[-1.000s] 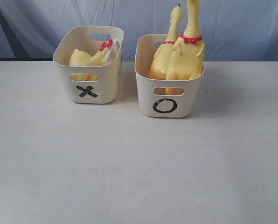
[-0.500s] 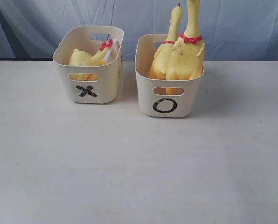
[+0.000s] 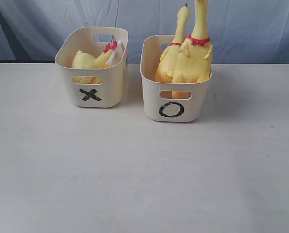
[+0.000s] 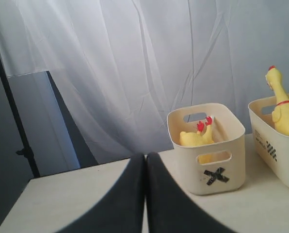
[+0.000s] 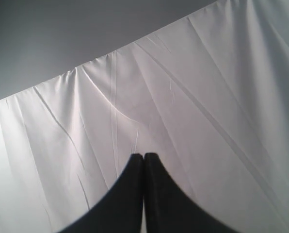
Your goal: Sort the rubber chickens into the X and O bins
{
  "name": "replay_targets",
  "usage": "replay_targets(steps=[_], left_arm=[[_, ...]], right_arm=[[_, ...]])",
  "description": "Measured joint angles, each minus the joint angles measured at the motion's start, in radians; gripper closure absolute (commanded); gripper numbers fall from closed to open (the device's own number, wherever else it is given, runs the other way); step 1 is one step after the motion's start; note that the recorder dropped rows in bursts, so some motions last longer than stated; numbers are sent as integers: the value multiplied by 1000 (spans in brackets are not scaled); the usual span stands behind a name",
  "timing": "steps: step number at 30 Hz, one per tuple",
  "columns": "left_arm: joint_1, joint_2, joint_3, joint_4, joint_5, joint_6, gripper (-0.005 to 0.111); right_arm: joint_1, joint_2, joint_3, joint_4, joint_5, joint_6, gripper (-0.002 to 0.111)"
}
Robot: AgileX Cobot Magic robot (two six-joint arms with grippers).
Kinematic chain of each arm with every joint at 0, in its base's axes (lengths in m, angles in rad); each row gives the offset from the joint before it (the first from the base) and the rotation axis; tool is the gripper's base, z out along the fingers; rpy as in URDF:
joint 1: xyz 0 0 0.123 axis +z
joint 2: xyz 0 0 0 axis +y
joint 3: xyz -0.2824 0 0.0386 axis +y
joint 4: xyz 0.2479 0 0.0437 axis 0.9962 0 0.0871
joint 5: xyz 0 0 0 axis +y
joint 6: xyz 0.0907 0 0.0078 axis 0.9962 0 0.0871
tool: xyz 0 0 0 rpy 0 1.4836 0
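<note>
O bin (image 3: 152, 99) on white table (image 3: 135, 174), holds two upright birds: big chicken (image 3: 194, 59) and smaller chicken (image 3: 168, 62) touching it, necks sticking above the rim. X bin (image 3: 110, 87) just beside the O bin, small gap, not touching; third chicken (image 3: 88, 60) lies inside it, red feet up. Left gripper (image 4: 145, 160) fingers pressed together, nothing between, well apart from the O bin on the X bin side. Right gripper (image 5: 143, 158) fingers also pressed together, empty, facing pale curtain (image 5: 193, 97); its place relative to the O bin can't be told.
</note>
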Motion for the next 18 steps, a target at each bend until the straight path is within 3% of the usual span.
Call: replay_targets(steps=[4, 10, 14, 18], left_arm=[[2, 0, 20, -51, -161, 0, 107], [2, 0, 121, -52, -528, 0, 107], [2, 0, 206, -39, -688, 0, 107], [2, 0, 288, 5, -766, 0, 107]], right_arm=[[0, 0, 0, 0, 0, 0, 109], [0, 0, 0, -27, -8, 1, 109], [0, 0, 0, -224, -8, 2, 109], [0, 0, 2, -407, -10, 2, 109]])
